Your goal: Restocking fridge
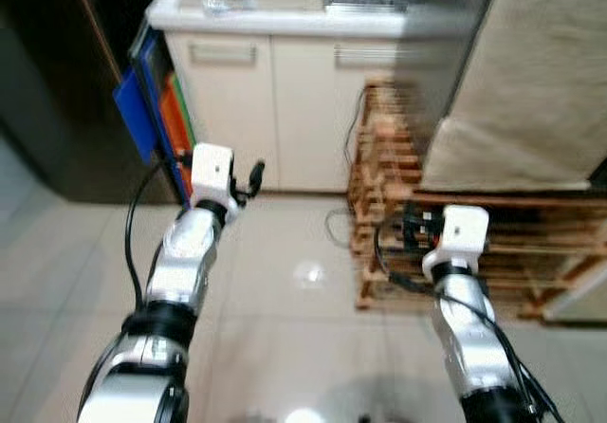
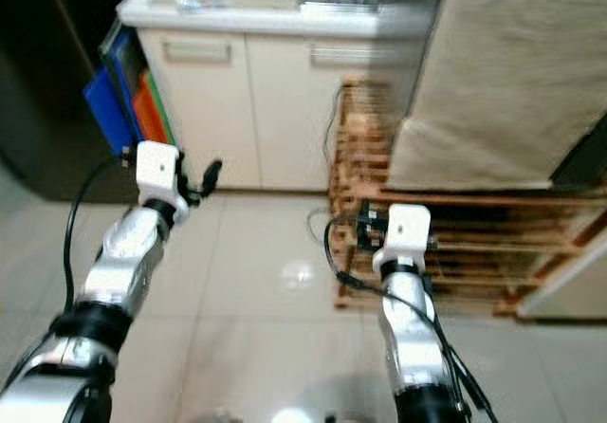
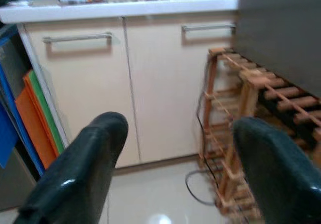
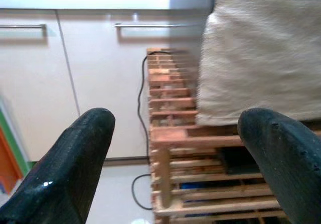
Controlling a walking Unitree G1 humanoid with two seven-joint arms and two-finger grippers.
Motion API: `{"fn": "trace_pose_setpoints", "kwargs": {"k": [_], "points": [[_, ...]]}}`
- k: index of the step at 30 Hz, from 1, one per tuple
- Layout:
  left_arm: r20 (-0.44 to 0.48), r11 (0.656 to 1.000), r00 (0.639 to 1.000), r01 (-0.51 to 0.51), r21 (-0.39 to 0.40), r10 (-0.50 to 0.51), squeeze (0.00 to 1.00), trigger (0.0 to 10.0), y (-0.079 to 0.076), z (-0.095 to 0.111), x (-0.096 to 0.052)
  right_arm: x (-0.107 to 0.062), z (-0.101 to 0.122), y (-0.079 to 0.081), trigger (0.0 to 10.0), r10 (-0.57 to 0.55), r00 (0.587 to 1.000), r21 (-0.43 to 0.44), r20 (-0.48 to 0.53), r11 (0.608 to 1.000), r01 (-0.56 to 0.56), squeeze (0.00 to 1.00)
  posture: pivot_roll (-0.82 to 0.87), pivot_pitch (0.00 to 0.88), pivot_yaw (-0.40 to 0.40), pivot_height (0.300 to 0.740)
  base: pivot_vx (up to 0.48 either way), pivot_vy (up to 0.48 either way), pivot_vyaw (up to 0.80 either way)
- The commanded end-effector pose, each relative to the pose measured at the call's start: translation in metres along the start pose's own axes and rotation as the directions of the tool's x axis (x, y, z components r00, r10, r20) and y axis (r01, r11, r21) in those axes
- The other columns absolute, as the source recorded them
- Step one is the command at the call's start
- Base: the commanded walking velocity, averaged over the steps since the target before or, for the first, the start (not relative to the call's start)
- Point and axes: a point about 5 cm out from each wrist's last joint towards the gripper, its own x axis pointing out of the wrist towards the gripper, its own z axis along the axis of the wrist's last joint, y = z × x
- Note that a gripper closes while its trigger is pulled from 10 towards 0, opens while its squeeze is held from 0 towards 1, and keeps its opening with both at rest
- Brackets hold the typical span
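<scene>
Both arms are raised in front of me over a pale tiled floor. My left gripper (image 1: pixel 248 181) points at the cream cabinet (image 1: pixel 275 110); its fingers (image 3: pixel 80 169) stand wide apart with nothing between them. My right gripper (image 1: pixel 413 226) is open too, empty, and aimed at the wooden slatted rack (image 1: pixel 379 186). A dark tall unit (image 1: pixel 57 82) stands at the left; I cannot tell whether it is the fridge. No item for stocking can be made out.
A white counter (image 1: pixel 275 15) with small clutter tops the cabinet. Blue and orange boards (image 1: pixel 156 119) lean beside it. A beige cloth (image 1: pixel 531 82) covers something on the rack. A cable (image 1: pixel 337 224) loops on the floor. Tiles (image 1: pixel 294 290) lie between the arms.
</scene>
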Motion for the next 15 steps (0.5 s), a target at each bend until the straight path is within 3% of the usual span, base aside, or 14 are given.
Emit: {"fn": "trace_pose_setpoints", "kwargs": {"k": [1,2,3,8,15], "points": [[-0.017,0.999,0.999,0.044,0.016,-0.043,1.0,10.0,-0.007,-0.003,-0.001,0.0,-0.002,-0.004,10.0,-0.027,1.0,-0.001,-0.009,1.0,0.027,0.0,-0.08,0.0,0.041,0.74,0.0,0.0,0.0],[-0.017,0.999,0.999,0.037,0.01,-0.037,0.69,10.0,-0.006,-0.003,-0.001,0.0,-0.002,-0.004,10.0,-0.028,1.0,-0.003,-0.01,1.0,0.028,0.0,-0.07,0.0,0.041,0.74,0.0,0.0,0.0],[-0.017,1.0,1.0,0.026,0.008,-0.026,0.0,10.0,-0.005,-0.004,-0.002,0.001,-0.002,-0.004,10.0,-0.029,1.0,-0.003,-0.01,1.0,0.029,0.0,-0.07,0.0,0.041,0.74,0.0,0.0,0.0],[0.009,0.998,0.999,-0.033,0.047,0.033,0.0,10.0,0.004,-0.003,-0.005,0.003,-0.002,-0.002,10.0,-0.027,1.0,-0.012,-0.014,1.0,0.027,0.0,-0.07,0.0,0.038,0.74,0.0,0.138,0.0],[0.028,0.998,0.998,-0.063,-0.006,0.063,0.0,10.0,0.007,-0.002,-0.008,0.007,0.001,0.003,10.0,-0.01,1.0,-0.014,0.001,1.0,0.01,0.0,-0.06,0.0,0.035,0.74,0.403,0.193,0.0]]}}
